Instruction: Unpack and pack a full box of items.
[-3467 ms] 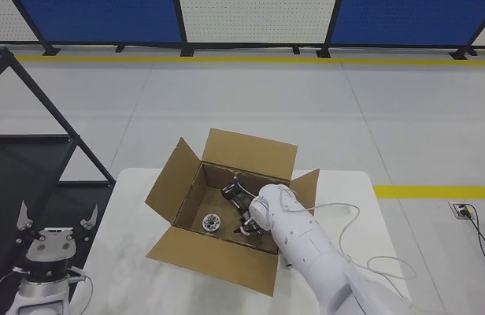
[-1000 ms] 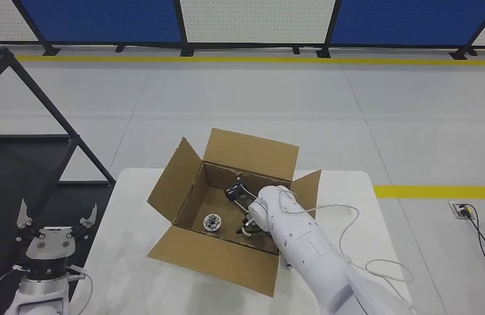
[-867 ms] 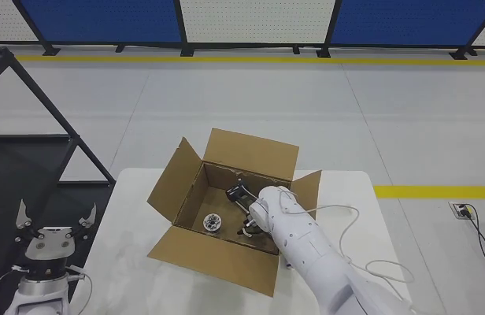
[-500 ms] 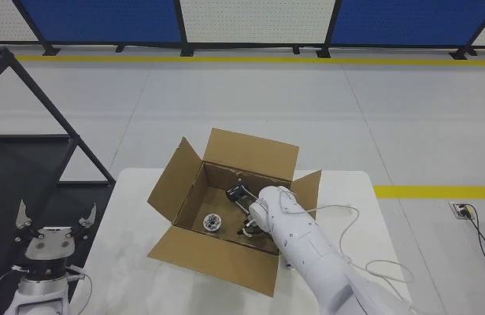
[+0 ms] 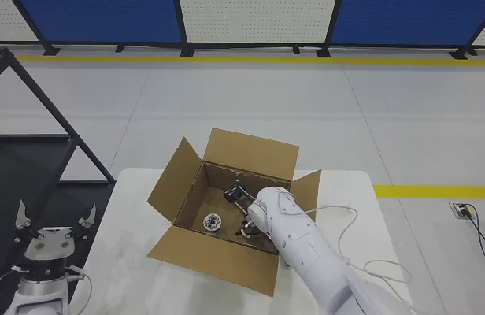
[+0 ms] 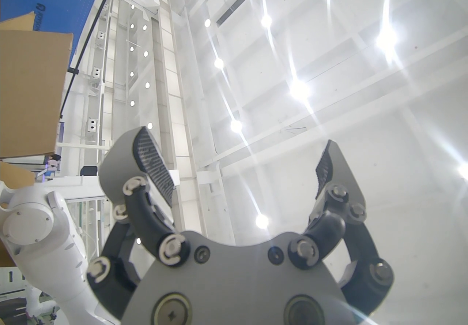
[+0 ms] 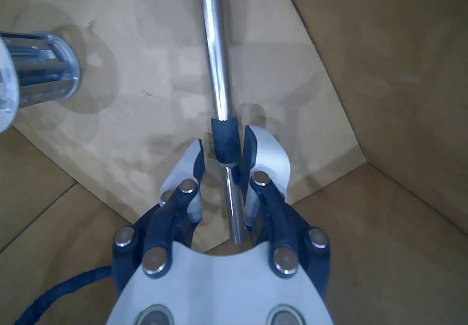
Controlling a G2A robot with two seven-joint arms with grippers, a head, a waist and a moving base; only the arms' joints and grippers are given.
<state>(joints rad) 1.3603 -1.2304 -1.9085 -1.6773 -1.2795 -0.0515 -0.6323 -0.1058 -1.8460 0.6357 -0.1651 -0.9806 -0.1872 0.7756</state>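
unpacking step. i am seeing right gripper (image 7: 223,136) inside open brown cardboard box (image 5: 250,150), jaws narrowed astride shiny steel rod with black band (image 7: 214,30), slim gaps remaining, not clamping. next, likely: closing fully, lifting clear of walls. left gripper (image 6: 237,139) gaping wide, holding nothing.

This is a large industrial hall or robot test area, not a home. At 12 o'clock a row of blue and white perforated partition panels (image 5: 250,20) on black feet fences off the bay, with a yellow line (image 5: 227,58) painted along the smooth grey floor (image 5: 305,110) before it. A black metal rack (image 5: 38,102) stands at 9 o'clock and a floor socket (image 5: 461,210) at 3 o'clock. The left wrist view shows a high white ceiling with rows of lights (image 6: 299,88).
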